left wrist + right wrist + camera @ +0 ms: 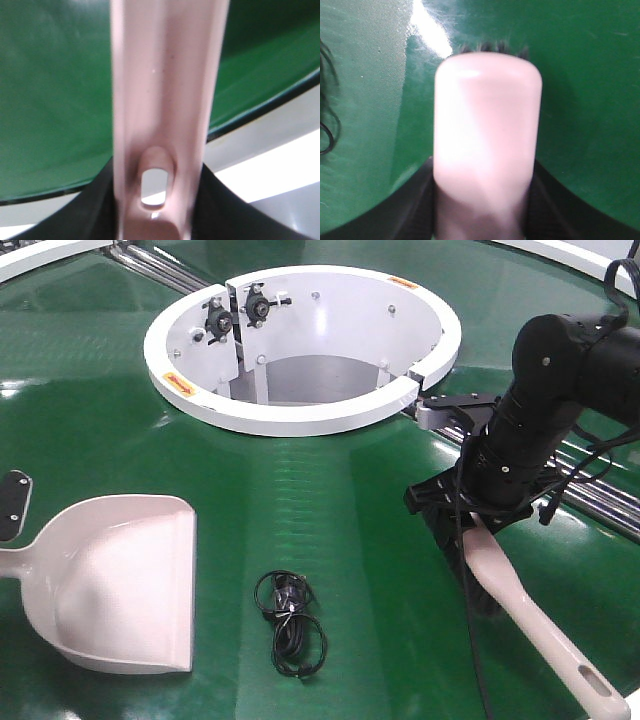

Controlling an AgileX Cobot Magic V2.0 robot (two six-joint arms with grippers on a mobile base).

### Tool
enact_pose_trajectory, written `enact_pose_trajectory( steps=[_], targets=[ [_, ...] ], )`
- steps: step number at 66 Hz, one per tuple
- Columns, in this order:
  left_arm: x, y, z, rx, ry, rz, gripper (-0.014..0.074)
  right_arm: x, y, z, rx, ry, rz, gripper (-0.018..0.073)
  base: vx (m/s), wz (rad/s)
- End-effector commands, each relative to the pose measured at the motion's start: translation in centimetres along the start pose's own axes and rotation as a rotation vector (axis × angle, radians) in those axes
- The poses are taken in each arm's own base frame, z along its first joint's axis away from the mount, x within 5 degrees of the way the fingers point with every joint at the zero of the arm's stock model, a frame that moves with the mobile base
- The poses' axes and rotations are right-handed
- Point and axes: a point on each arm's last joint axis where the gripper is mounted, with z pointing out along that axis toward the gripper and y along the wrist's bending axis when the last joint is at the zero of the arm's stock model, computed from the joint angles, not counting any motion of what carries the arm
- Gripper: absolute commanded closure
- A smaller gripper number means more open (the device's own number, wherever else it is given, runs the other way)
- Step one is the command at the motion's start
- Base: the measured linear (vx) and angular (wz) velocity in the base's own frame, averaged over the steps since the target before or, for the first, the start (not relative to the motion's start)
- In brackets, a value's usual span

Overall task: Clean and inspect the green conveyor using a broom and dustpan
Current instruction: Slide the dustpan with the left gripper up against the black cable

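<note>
Dustpan (pixel 120 580) lies on green conveyor (pixel 330 500), black cable (pixel 290 618) just beside it.

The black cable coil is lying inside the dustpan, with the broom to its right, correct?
No: the black cable coil lies on the green conveyor beside the dustpan, not in it; the exterior front-facing view shows it. The broom is to its right.

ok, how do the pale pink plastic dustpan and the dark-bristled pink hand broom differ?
The dustpan is a wide open scoop on the left; the broom is a narrow brush on the right. The dustpan's handle runs off frame left; the broom's slotted handle points toward the camera. Both are pale pink plastic.
</note>
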Motion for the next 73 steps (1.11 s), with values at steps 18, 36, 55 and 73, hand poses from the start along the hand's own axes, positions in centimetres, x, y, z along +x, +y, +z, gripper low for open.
enact_pose_trajectory(
  steps=[18,36,55,73],
  targets=[
    [-2.3,-0.8,-3.2,-0.062,-0.053,0.055,0.0621,0.6,0.2,-2.5,-0.004,-0.025,-0.015,0.0565,0.0,0.0],
    [-3.9,-1.1,-4.0,-0.084,-0.059,0.112,0.0621,0.6,0.2,-2.5,-0.004,-0.025,-0.014,0.0565,0.0,0.0],
    [-5.2,-1.4,-4.6,-0.101,-0.064,0.154,0.0621,0.6,0.2,-2.5,-0.004,-0.025,-0.014,0.0565,0.0,0.0],
    [-6.8,-2.0,-5.1,-0.094,-0.115,0.171,0.0621,0.6,0.2,-2.5,-0.004,-0.025,-0.015,0.0565,0.0,0.0]
  ],
)
